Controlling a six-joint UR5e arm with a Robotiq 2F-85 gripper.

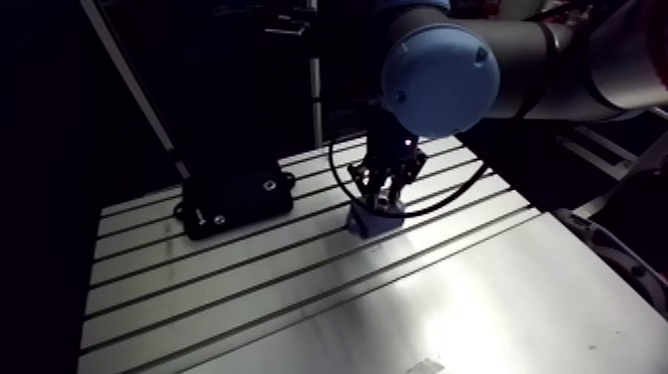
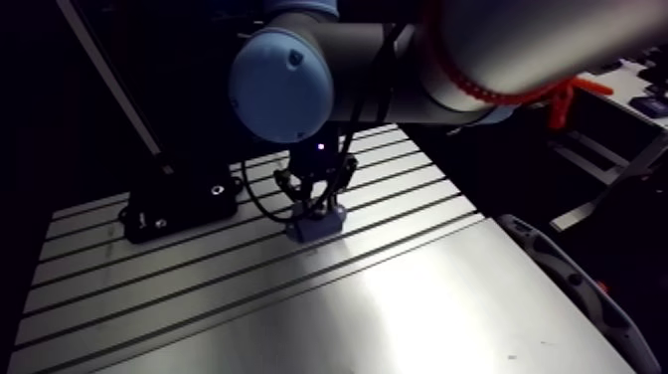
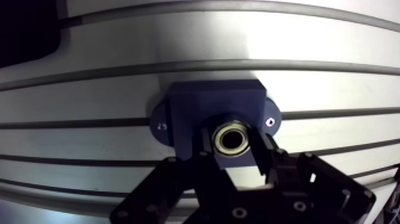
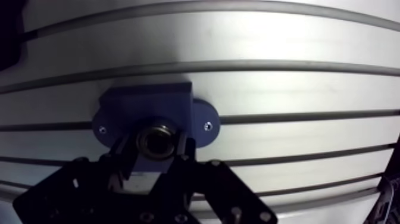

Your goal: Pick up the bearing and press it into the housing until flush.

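a: item one, pincer [image 3: 231,137]. state?

b: closed on the bearing [image 3: 231,127]. one of the two black fingers [image 3: 260,152] stands on each side of the ring and presses its outer wall.

a: item two, bearing. location?

b: between the fingertips, directly under the pincer, sitting at the mouth of the bore in the housing [image 3: 214,98]. small metal ring, brassy inner race, open centre. whether it is fully flush cannot be told from the wrist view.

a: handling notes?

b: judged rigid, light and smooth, so likely slippery on the outer wall. hold it by the outer ring, opposite sides, kept level. a tilted ring would probably jam in the bore. pressing load is best put on the rim and not the inner race.

a: item three, housing.

b: dark blue block with an ear on each side and one of its screw holes [image 3: 271,121] in each ear. it lies flat on the slotted aluminium desk [image 3: 178,36], under and just ahead of the pincer. looks stiff, and likely plastic, so it may slide if pushed off-axis.

a: anything else on the desk?

b: a black block [image 1: 237,199] with small holes, well apart from the pincer and off to one side. not part of this job.
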